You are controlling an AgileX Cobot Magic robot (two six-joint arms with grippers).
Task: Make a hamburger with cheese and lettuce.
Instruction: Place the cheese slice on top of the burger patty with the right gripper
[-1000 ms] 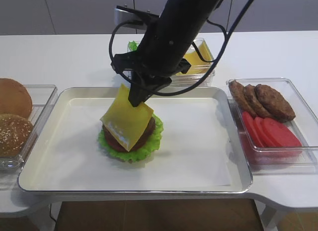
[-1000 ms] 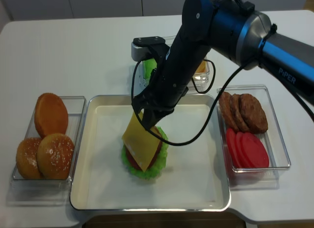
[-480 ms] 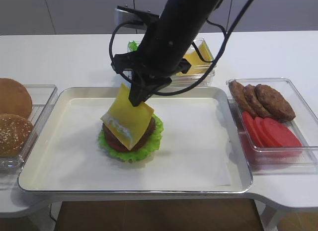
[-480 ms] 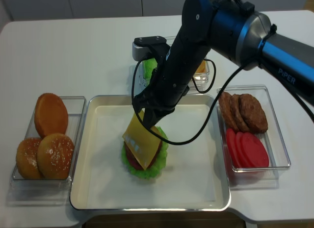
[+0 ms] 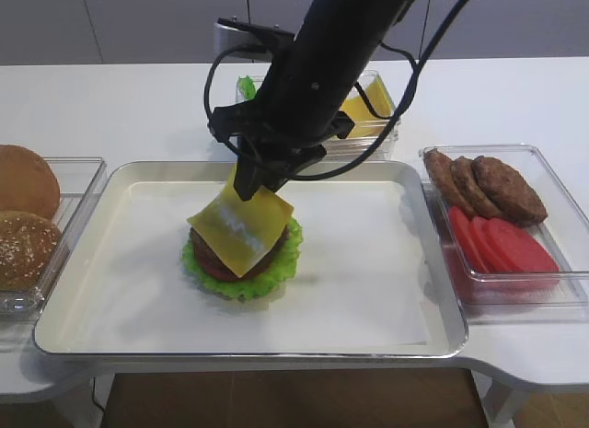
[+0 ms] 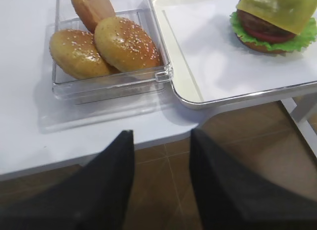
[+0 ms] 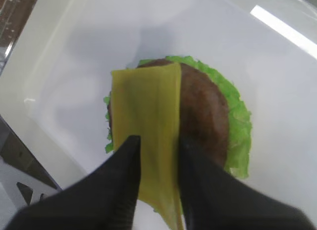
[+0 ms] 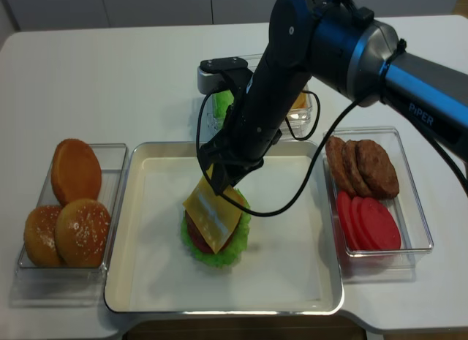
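1. The cheese (image 5: 241, 228) lay draped over the hamburger (image 5: 241, 260) near the middle of the tray (image 5: 83, 290), its far edge tilted up toward the right gripper (image 5: 250, 185).
2. In the right wrist view the slice (image 7: 146, 126) covered the left part of the brown patty (image 7: 203, 116) and ran up between the two dark fingers (image 7: 130, 165), which stood a little apart on either side of it; whether they were gripping it or had let go could not be told.
3. The lettuce (image 5: 281, 262) frilled out around the stack beneath the patty, with a red tomato edge just visible under the meat.
4. The right arm (image 8: 322, 40) reached in from the far right and crossed to the tray's centre.
5. To the left, a clear bin (image 5: 87, 175) held brown buns (image 5: 23, 235).
6. To the right, another bin (image 5: 552, 170) held loose patties (image 5: 488, 184) at the far end and tomato slices (image 5: 502, 244) at the near end.
7. Beyond the tray stood a small container (image 5: 391, 124) with more yellow slices, largely hidden by the arm.
8. The left gripper (image 6: 161, 180) hung off the near left edge of the table (image 5: 110, 106), its fingers set apart with nothing between them.
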